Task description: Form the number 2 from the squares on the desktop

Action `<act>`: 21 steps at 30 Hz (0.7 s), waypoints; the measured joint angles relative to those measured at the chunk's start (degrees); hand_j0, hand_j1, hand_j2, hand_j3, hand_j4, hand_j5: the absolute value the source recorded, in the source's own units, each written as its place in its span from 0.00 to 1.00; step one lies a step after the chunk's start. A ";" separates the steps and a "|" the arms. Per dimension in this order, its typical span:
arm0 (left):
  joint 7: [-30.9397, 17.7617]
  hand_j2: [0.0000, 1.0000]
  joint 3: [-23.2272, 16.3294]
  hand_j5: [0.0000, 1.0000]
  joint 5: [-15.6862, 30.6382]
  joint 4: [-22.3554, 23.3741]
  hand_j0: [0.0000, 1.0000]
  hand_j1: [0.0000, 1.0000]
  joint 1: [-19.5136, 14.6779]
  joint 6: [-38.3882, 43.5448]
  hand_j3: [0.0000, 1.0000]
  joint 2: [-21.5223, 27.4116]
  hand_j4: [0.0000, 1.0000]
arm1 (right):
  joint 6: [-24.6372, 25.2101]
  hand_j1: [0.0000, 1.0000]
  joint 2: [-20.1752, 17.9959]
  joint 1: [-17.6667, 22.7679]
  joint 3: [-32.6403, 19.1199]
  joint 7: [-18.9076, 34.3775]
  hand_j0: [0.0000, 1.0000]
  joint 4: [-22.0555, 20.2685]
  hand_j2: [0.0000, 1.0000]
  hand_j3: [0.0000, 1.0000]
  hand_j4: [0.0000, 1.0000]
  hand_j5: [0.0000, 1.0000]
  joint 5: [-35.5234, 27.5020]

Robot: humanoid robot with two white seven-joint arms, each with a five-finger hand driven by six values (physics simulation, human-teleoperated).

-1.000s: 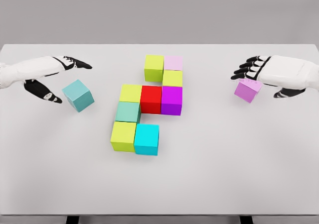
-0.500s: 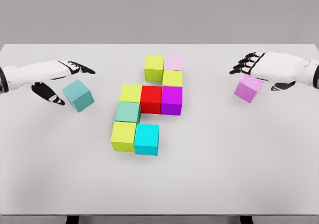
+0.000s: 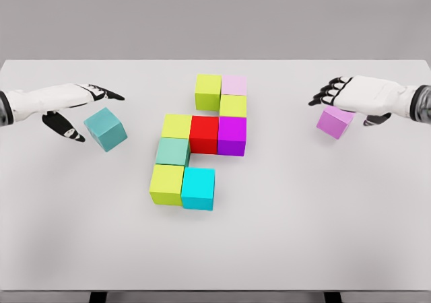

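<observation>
Several cubes sit joined in the table's middle: yellow-green (image 3: 208, 91), pale pink (image 3: 234, 85), yellow-green (image 3: 233, 106), magenta (image 3: 231, 135), red (image 3: 204, 134), yellow-green (image 3: 176, 126), sea-green (image 3: 173, 151), yellow-green (image 3: 167, 184) and cyan (image 3: 198, 188). A loose teal cube (image 3: 106, 129) lies at the left. My left hand (image 3: 82, 108) is open around its far-left corner, fingers stretched behind it, thumb to its left. A loose violet cube (image 3: 335, 122) lies at the right. My right hand (image 3: 347, 101) hovers open just behind and above it, not gripping.
The white table (image 3: 303, 222) reaches to a front edge near the bottom of the view and a back edge against a grey wall. Both forearms come in low over the table from its sides.
The right hand has lifted slightly and straightened above the violet cube. The left hand's fingers have dipped a little behind the teal cube. No cube has clearly moved.
</observation>
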 measured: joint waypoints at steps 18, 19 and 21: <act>0.00 1.00 -2.32 1.00 0.03 0.69 1.00 1.00 -0.79 0.00 1.00 -0.38 1.00 | -0.01 1.00 1.74 -1.32 1.37 0.00 1.00 4.66 1.00 1.00 1.00 1.00 1.78; 0.00 1.00 -2.47 1.00 0.02 0.70 1.00 1.00 -0.79 0.00 1.00 -0.38 1.00 | -0.01 1.00 1.74 -1.32 1.38 0.00 1.00 4.76 1.00 1.00 1.00 1.00 1.82; 0.00 1.00 -2.82 1.00 0.02 0.72 1.00 1.00 -0.79 0.00 1.00 -0.43 1.00 | -0.01 1.00 1.75 -1.41 1.39 0.00 1.00 4.87 1.00 1.00 1.00 1.00 1.97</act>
